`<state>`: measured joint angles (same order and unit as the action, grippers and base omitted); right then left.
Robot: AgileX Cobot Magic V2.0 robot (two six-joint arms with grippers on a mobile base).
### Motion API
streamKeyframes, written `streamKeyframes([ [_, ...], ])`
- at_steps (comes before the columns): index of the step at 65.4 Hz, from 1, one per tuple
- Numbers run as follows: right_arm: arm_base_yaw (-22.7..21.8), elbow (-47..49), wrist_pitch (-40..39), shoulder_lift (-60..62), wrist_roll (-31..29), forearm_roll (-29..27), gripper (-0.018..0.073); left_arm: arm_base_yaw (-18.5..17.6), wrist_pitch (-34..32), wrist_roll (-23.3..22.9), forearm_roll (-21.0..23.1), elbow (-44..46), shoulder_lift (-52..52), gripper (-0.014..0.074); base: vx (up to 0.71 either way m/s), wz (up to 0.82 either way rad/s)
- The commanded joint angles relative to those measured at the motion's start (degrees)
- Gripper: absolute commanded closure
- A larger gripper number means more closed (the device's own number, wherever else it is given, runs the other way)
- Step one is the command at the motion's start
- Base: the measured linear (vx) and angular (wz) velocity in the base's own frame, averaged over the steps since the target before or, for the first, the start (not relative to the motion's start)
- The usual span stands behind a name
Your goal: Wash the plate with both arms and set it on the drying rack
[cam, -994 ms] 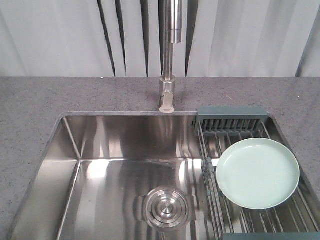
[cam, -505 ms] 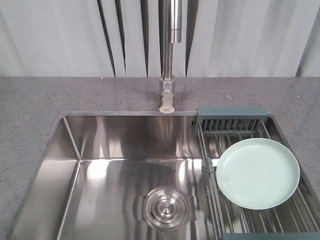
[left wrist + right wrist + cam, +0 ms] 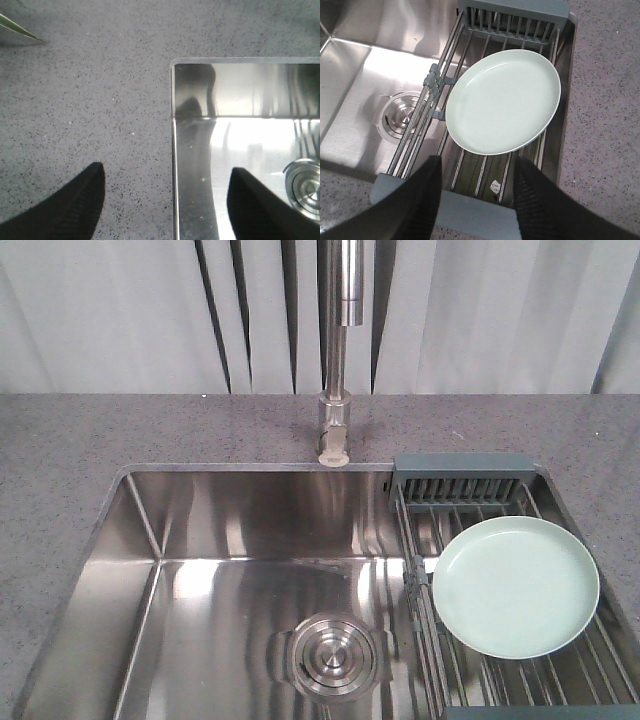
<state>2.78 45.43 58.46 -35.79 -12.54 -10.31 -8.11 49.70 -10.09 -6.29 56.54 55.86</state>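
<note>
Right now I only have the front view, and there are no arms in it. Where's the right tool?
Observer: The right tool hovers over the near frame of the drying rack, open, with the plate just ahead of it.
Operator: Holding anything?
Observer: No, there's nothing between its fingers.
Operator: Left tool?
Observer: The left tool is also open. It straddles the left rim of the sink, with one finger over the countertop.
</note>
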Motion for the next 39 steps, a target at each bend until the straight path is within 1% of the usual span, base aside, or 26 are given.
streamKeyframes([
  [1, -0.09, 1.34, -3.15, -0.14, 0.10, -0.66, 0.0219, -0.05, -2.11, 0.25, -0.27, 3.95, 3.54, 0.0116, 0.00, 0.00],
  [10, -0.09, 1.34, -3.16, -0.14, 0.10, -0.65, 0.0219, -0.05, -2.31, 1.52, -0.27, 6.39, 9.30, 0.0116, 0.00, 0.00],
  [17, -0.09, 1.34, -3.16, -0.14, 0.10, -0.65, 0.0219, -0.05, -2.33, 1.64, -0.27, 8.07, 13.17, 0.0116, 0.00, 0.00],
  [27, -0.14, 1.34, -3.16, -0.14, 0.10, -0.65, 0.0219, -0.05, -4.28, 1.64, -0.27, 9.46, 17.92, 0.0125, 0.00, 0.00],
  [33, -0.14, 1.34, -3.16, -0.14, 0.10, -0.65, 0.0219, -0.05, -5.19, 1.64, -0.27, 9.78, 20.10, 0.0160, 0.00, 0.00],
  [39, -0.14, 1.34, -3.16, -0.14, 0.10, -0.65, 0.0219, -0.05, -5.63, 1.68, -0.27, 9.85, 21.78, 0.0228, 0.00, 0.00],
])
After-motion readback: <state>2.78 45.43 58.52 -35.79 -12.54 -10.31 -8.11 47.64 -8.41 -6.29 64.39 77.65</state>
